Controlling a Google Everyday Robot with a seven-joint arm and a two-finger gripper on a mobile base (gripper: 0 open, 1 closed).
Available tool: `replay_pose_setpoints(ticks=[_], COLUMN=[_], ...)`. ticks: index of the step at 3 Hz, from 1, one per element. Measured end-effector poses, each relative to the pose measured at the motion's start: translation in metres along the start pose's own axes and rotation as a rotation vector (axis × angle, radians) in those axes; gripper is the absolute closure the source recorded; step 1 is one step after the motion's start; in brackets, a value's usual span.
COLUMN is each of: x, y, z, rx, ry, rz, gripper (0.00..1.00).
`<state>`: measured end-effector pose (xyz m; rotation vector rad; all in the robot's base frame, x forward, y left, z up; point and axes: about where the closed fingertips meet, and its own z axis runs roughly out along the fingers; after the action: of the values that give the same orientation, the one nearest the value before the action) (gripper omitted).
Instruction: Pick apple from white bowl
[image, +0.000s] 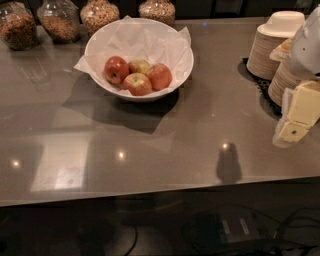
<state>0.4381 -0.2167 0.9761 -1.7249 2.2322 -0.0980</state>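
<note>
Far left, back edge of the glossy grey-brown countertop (150, 150): a row of four clear glass jars (59, 20) filled with brownish grainy contents, tops cut off by the frame.

Just right of and in front of the jars: the wide, round, glossy white bowl (102, 47), lined with crumpled white paper (142, 37) that spilled over its rim. Four apples sat bunched in its front half. Leftmost, a dark red apple (116, 69). Behind centre, a yellow-green apple (140, 65). In front, a red apple with a yellow patch at its stem (137, 84). Rightmost, the evenly rosy red-orange apple (159, 76), touching both the yellow-green one and the front one, resting on the paper.

Open counter beyond, with ceiling-light reflections.

Right side: stacks of tan disposable bowls (265, 50) on a black mat (257, 82).

Far right edge: the gripper (295, 120), cream-yellow, hung above the counter in front of the stacks, well apart from the white bowl, carrying nothing. Spread or closed: spread.
</note>
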Motion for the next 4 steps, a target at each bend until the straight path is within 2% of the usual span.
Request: replay_pose_setpoints(ticks=[1,2,3,4], x=[0.0,-0.026,-0.067,-0.103], y=[0.0,-0.022,-0.053,-0.079], z=[0.0,0.016,0.039,0.051], rx=[0.0,0.022,0.057,0.097], ry=[0.0,-0.1,-0.261,-0.393], rz=[0.0,0.003,0.013,0.011], gripper=[0.0,0.0,0.0,0.0])
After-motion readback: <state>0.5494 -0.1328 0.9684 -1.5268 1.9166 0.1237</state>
